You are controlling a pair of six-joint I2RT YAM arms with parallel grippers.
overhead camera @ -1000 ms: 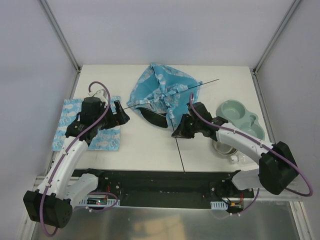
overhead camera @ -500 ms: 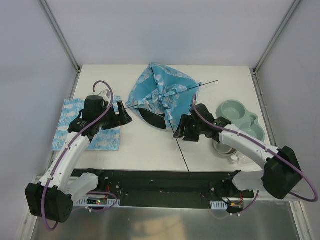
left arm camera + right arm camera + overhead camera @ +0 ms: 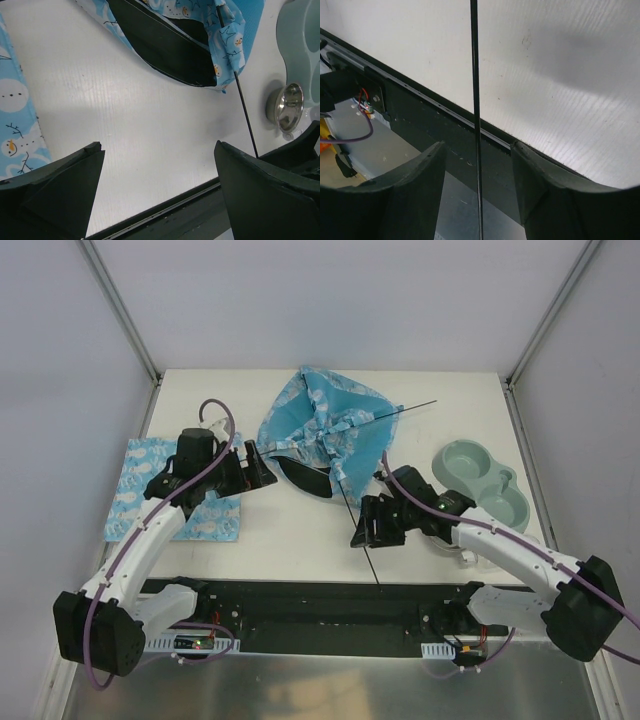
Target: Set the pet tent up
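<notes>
I'm looking at a white table (image 3: 290,540) boxed in by plain grey walls. The blue snowman-print fabric pet tent (image 3: 320,420) lies crumpled at the far middle of the table, with its dark arched doorway (image 3: 305,472) turned toward the arm bases. One thin black pole (image 3: 415,406) crosses the top of the tent and sticks out to the far right. A second thin black pole (image 3: 345,502) runs from the tent's near edge down to the table's near edge.

The right gripper (image 3: 362,532) sits over that second pole. On its wrist view the rod passes between the parted fingers (image 3: 415,195) with a gap on each side, so nothing is gripped. The left gripper (image 3: 262,462) is just left of the doorway, jaws spread wide and empty.

A flat blue print mat (image 3: 175,505) lies under the left arm. The pale green double bowl (image 3: 480,480) is at the right, with a small steel bowl (image 3: 285,107) beside it.
</notes>
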